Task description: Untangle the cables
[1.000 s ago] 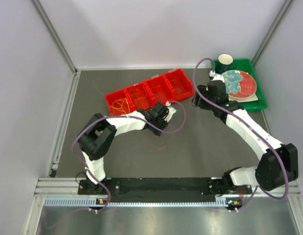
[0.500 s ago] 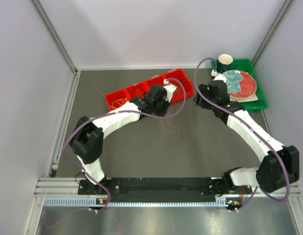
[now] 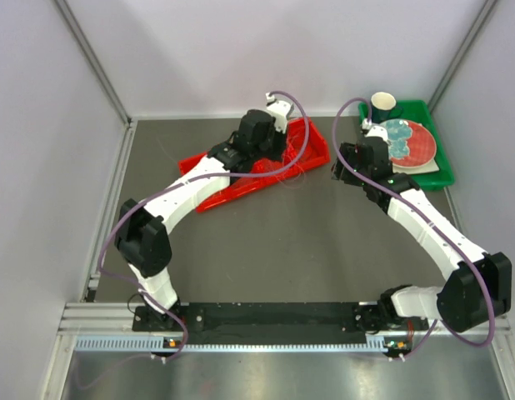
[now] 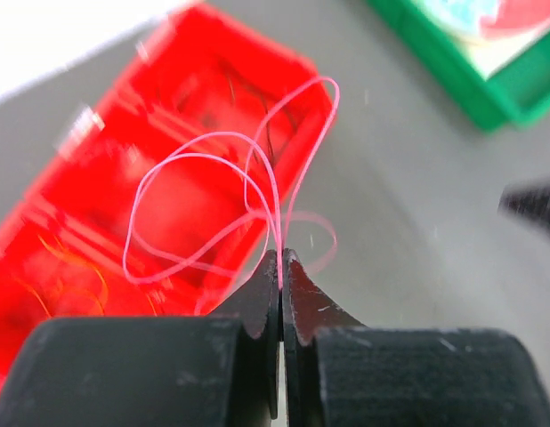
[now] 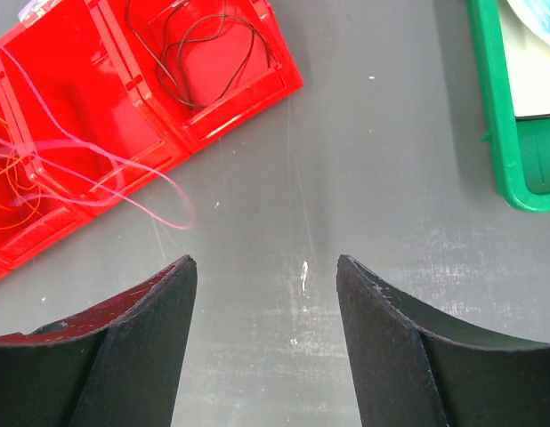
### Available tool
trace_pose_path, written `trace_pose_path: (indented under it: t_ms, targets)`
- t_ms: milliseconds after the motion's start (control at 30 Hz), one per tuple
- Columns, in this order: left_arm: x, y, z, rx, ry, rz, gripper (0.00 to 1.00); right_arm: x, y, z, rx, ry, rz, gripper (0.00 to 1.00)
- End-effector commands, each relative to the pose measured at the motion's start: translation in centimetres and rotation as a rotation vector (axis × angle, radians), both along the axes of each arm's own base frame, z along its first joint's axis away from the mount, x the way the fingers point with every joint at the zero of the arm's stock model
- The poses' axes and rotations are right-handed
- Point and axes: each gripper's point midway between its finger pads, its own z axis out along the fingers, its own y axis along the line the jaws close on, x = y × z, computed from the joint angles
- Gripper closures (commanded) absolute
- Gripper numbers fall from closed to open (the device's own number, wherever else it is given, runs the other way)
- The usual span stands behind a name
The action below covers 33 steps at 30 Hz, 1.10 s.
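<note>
Left gripper (image 4: 281, 258) pressed together, pinching the pink cable (image 4: 277, 218) over the red bin (image 5: 79, 98) by the table's (image 5: 346, 178) far edge. The cable's loops fan out from the pinch, long axis pointing away from the jaws toward the bin's right end. One strand trails past the bin's near wall. Black cable (image 5: 208, 53) coiled in the rightmost compartment, orange cable (image 4: 79, 267) further left. Right gripper (image 5: 266, 262) spread, holding nothing, above bare table beside the green tray (image 5: 506, 133).

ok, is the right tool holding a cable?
No, the right tool stands open, only grey table between its jaws.
</note>
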Motion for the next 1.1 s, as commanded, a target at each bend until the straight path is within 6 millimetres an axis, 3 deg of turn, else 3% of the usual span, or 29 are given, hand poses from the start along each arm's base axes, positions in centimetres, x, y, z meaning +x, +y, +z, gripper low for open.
trace_pose_path:
  t_ms: [0,267,367,667,867,933,967,1033,1067]
  targets:
    - [3.5,-0.6,3.4,-0.068,-0.103,0.02,1.0,0.3,-0.4,1.8,0.004,-0.049,-0.01,0.36]
    - [7.2,0.1,2.7,0.017,-0.153,0.063,1.0,0.4,-0.5,1.2,-0.011,-0.032,-0.012,0.36]
    - [8.3,0.8,0.3,0.048,-0.124,0.071,1.0,0.4,-0.5,1.2,-0.014,-0.028,-0.009,0.36]
    - [11.9,3.2,-3.6,0.138,-0.118,0.19,1.0,0.5,-0.6,0.8,-0.028,-0.016,-0.009,0.36]
    - [15.0,3.4,-5.1,0.207,-0.171,0.258,1.0,0.4,-0.6,1.1,-0.03,-0.015,-0.009,0.36]
    - [15.8,3.1,-4.6,0.208,-0.201,0.255,1.0,0.3,-0.8,1.0,-0.036,-0.012,-0.013,0.36]
    - [16.1,2.9,-5.6,0.223,-0.194,0.247,1.0,0.3,-0.9,1.1,-0.037,-0.012,-0.016,0.36]
    - [16.6,2.6,-5.6,0.233,-0.209,0.249,1.0,0.2,-1.0,1.0,-0.046,-0.01,-0.021,0.36]
    - [16.8,2.7,-6.8,0.247,-0.194,0.249,1.0,0.2,-1.1,1.0,-0.048,-0.009,-0.02,0.36]
